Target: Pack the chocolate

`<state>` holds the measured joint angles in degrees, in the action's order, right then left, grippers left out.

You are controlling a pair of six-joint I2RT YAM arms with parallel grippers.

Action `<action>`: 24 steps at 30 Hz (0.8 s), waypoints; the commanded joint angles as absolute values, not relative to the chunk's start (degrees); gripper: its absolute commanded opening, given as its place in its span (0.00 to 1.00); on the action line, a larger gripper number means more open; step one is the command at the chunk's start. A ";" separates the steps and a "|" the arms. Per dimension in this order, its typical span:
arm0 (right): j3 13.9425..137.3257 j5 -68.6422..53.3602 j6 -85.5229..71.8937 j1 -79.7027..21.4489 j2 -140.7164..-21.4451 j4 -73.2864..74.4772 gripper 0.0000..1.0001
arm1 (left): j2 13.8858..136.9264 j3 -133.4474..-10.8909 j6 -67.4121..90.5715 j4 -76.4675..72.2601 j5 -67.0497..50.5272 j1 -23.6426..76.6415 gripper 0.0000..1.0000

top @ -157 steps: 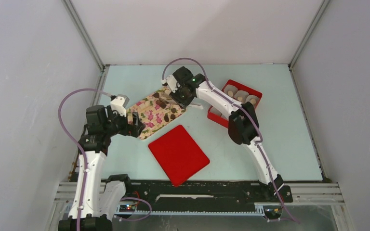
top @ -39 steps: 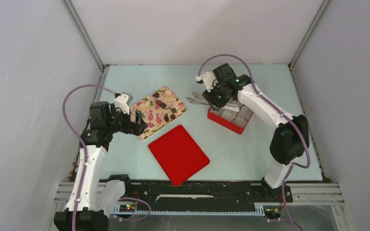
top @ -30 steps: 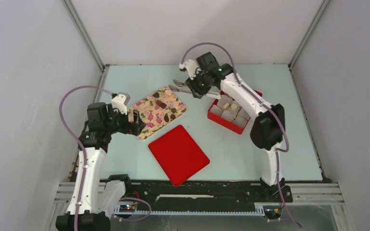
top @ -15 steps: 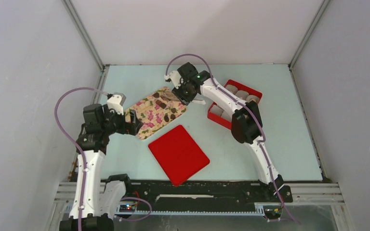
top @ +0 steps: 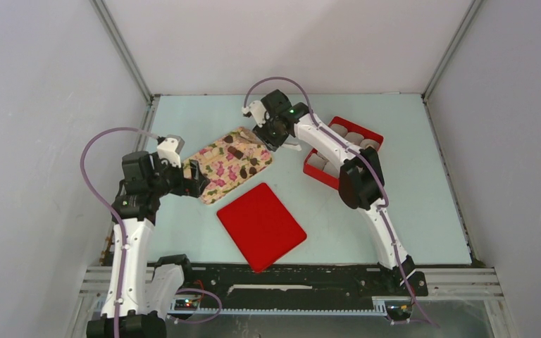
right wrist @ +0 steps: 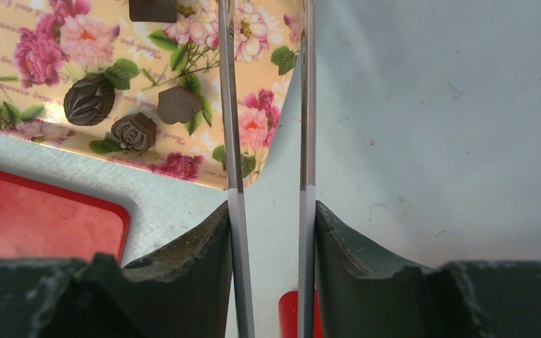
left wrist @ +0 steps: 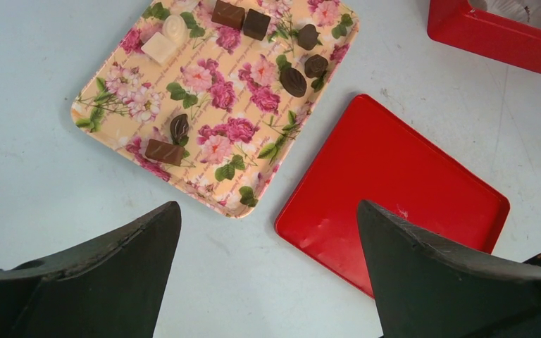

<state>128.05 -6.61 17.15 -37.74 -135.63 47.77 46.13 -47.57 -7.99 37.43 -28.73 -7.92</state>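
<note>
On the flowered tray, left of centre on the pale blue surface, the chocolate lies in loose dark and pale pieces. My left jaws hang wide open just off the tray's near edge, holding nothing. My right jaws pinch metal tongs over its far corner, near a red box.

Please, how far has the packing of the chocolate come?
Done: cannot tell; the paper cups in the red box are mostly hidden. In hand: the right claw grips metal tongs above the edge of the floral tray. To do: at least nine chocolates lie on the tray, the red lid lies off the box, and the left claw hangs open and empty.
</note>
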 commanded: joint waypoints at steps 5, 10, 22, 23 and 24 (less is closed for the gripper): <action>129.85 -5.12 17.86 -37.62 -135.86 42.76 0.44 | 46.43 -46.58 -7.65 35.63 -30.08 -8.30 0.98; 131.47 -3.87 18.66 -37.81 -138.65 43.13 0.45 | 46.41 -46.58 -7.67 35.76 -30.03 -8.35 0.98; 128.75 -1.50 20.12 -37.90 -138.72 44.25 0.43 | 46.15 -46.30 -7.73 35.38 -30.29 -8.35 0.98; 128.15 -1.23 20.13 -37.89 -138.43 44.15 0.42 | 46.22 -46.25 -7.72 35.31 -30.31 -8.34 0.98; 127.66 -0.78 20.21 -37.95 -138.07 44.04 0.41 | 46.19 -46.21 -7.71 35.25 -30.36 -8.30 0.98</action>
<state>128.62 -2.52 19.27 -37.76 -140.53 45.21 46.57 -47.57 -7.99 37.41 -28.93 -7.92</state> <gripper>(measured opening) 0.434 0.984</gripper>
